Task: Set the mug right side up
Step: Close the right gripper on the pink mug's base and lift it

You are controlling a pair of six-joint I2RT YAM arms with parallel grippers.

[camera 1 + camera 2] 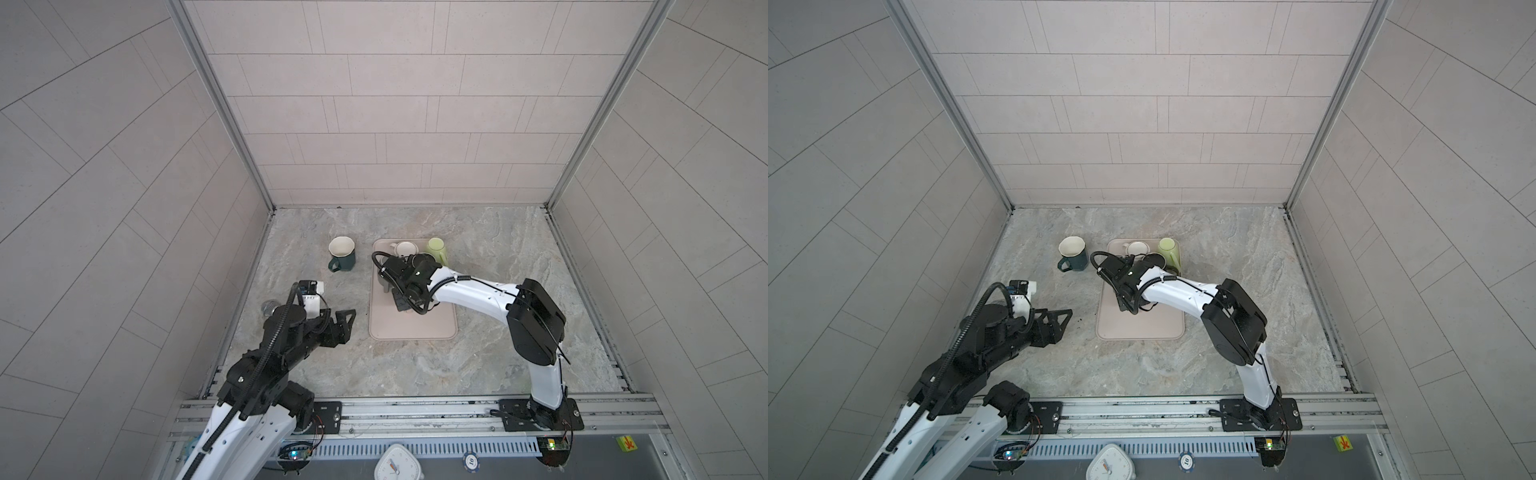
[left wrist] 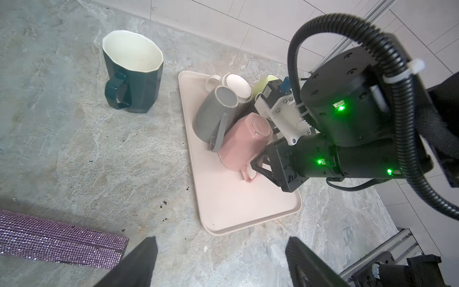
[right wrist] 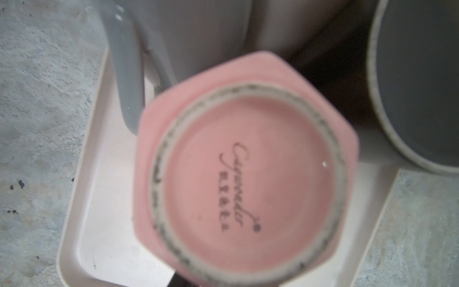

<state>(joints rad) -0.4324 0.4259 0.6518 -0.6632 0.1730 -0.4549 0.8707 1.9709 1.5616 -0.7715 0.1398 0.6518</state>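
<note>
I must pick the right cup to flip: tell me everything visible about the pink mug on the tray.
The pink mug is glossy, ceramic-looking, with faceted walls and a small loop handle. It sits mouth down and slightly tilted on the beige tray, base up, showing a pale foot ring and a printed script mark. The handle of the grey mug seems to rest against its wall. The right gripper is at its handle side; whether it grips is unclear.

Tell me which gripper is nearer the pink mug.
Right. The right gripper sits close beside the pink mug by its handle, over the tray; the left gripper hangs open over the table, clear of the tray.
</note>
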